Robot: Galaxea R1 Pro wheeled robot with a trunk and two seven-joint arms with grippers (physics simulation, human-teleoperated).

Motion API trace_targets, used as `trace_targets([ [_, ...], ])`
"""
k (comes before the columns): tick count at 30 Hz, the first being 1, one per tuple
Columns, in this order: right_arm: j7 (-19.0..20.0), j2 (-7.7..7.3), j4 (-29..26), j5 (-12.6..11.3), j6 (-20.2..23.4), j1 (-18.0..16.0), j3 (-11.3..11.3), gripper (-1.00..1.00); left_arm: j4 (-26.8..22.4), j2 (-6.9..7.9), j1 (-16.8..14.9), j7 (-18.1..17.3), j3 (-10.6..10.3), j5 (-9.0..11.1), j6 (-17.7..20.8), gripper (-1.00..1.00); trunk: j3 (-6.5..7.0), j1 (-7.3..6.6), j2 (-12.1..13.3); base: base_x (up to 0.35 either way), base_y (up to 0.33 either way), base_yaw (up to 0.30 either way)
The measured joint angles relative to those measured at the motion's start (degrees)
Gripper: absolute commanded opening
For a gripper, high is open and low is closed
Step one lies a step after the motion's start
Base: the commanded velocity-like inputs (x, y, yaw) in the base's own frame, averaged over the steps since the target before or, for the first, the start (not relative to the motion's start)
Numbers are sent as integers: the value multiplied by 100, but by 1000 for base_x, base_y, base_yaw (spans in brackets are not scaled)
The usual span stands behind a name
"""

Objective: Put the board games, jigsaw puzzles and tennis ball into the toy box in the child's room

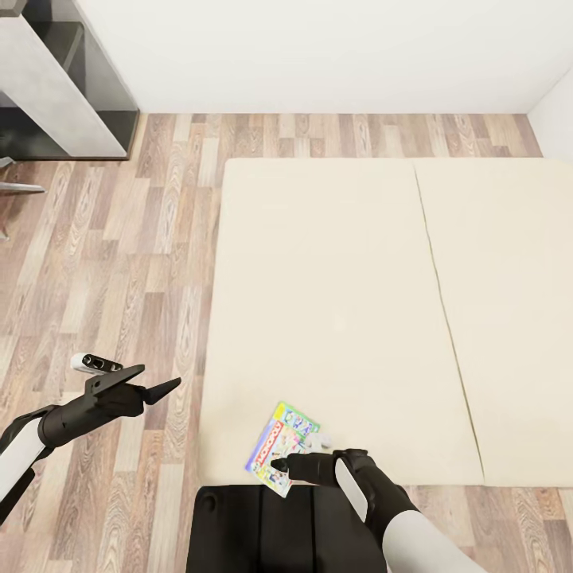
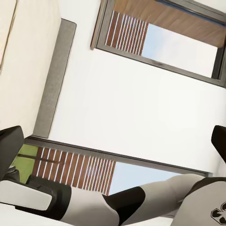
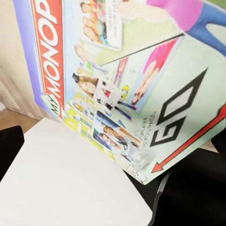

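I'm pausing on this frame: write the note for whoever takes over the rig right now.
Left gripper: open, empty, hanging over the floor beside the bed.
Right gripper: at the Monopoly box on the bed's near edge; grip state unclear.
Done: nothing can be confirmed from here.
Left: secure the Monopoly box, carry it to the toy box, then the remaining toys.
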Motion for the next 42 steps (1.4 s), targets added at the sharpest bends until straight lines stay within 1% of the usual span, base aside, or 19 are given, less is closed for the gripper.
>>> trace_targets([
  [23, 0, 0, -2, 0, 0, 0, 1, 100, 0, 0, 0, 0, 0, -8, 0, 100, 0, 0, 0, 0, 78, 0],
  [30, 0, 0, -1, 1, -1, -1, 1, 100, -1, 0, 0, 1, 0, -9, 0, 100, 0, 1, 0, -92, 96, 0],
  [42, 1, 0, -8, 2, 0, 0, 1, 100, 0, 0, 0, 0, 0, -9, 0, 100, 0, 0, 0, -8, 57, 0],
])
